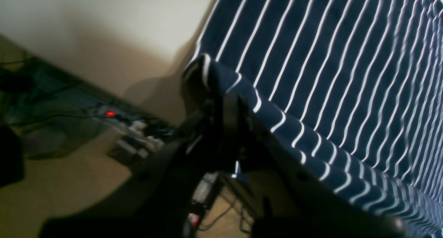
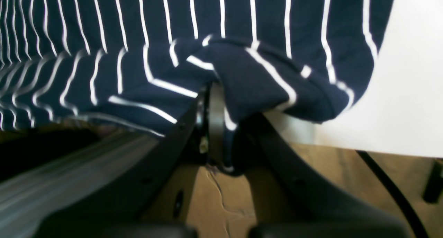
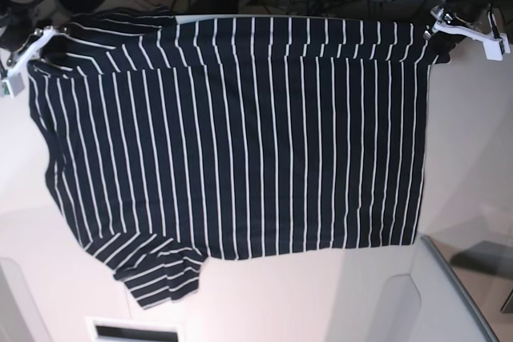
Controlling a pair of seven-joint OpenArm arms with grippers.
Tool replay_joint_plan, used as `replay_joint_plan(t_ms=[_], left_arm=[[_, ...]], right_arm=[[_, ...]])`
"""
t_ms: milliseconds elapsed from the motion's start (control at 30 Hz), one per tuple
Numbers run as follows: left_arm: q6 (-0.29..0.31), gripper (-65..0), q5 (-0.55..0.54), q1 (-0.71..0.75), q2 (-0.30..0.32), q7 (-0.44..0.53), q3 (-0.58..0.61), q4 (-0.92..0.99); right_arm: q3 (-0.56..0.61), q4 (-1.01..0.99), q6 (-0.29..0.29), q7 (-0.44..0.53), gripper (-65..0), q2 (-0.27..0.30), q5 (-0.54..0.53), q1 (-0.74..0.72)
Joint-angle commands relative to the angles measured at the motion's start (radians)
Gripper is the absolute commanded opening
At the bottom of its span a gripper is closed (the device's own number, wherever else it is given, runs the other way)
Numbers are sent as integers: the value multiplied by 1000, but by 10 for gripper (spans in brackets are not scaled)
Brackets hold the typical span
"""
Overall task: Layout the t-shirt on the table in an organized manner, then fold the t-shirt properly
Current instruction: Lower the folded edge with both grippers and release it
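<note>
Navy striped cloth, the t-shirt (image 3: 232,142), lies spread over the table (image 3: 473,150) with its far edge pinched in my left gripper (image 1: 221,103) and my right gripper (image 2: 216,103), both clamped on bunched corners. If either thin pinch slips, or I pull unevenly, that edge could drop crooked and wrinkle. Both arms reach out level at the table's far corners.

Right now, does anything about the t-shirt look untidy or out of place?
Yes. The sleeve at the near left of the base view is bunched and folded, not flat. The far edge is folded and bunched too; only the middle of the t-shirt lies smooth.
</note>
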State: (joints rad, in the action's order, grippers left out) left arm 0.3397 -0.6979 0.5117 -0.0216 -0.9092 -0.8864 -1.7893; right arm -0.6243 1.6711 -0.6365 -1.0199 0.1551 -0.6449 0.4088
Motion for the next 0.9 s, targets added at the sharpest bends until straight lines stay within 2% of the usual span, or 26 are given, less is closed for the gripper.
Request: replay_joint_plan(t_ms=[0, 67, 167, 267, 400, 467, 600, 733, 867], left_arm=[[-4, -650, -13, -2, 10, 14, 8, -17], [-18, -650, -13, -20, 10, 14, 29, -19], [-52, -650, -13, -61, 10, 14, 32, -19], [-60, -650, -13, -98, 10, 14, 29, -17], [-60, -650, -13, -140, 36, 14, 32, -16], [-64, -650, -13, -153, 36, 14, 29, -14], [-124, -650, -13, -161, 45, -15, 26, -14], [-124, -650, -15, -183, 65, -15, 26, -13], [-132, -650, -13, -235, 88, -20, 32, -1]], right_arm=[[-7, 24, 2, 3, -647, 16, -14, -26], [-7, 22, 8, -32, -647, 18, -14, -67], [5, 21, 59, -56, -647, 36, -14, -121], [76, 18, 114, -53, -647, 64, -14, -164], [140, -33, 185, -52, -647, 71, -14, -238], [148, -76, 189, -52, -647, 84, -14, -273], [151, -165, 189, -52, -647, 99, -14, -321], [202, -228, 189, -50, -647, 126, -14, -363], [226, -236, 189, -50, -647, 125, -14, -390]])
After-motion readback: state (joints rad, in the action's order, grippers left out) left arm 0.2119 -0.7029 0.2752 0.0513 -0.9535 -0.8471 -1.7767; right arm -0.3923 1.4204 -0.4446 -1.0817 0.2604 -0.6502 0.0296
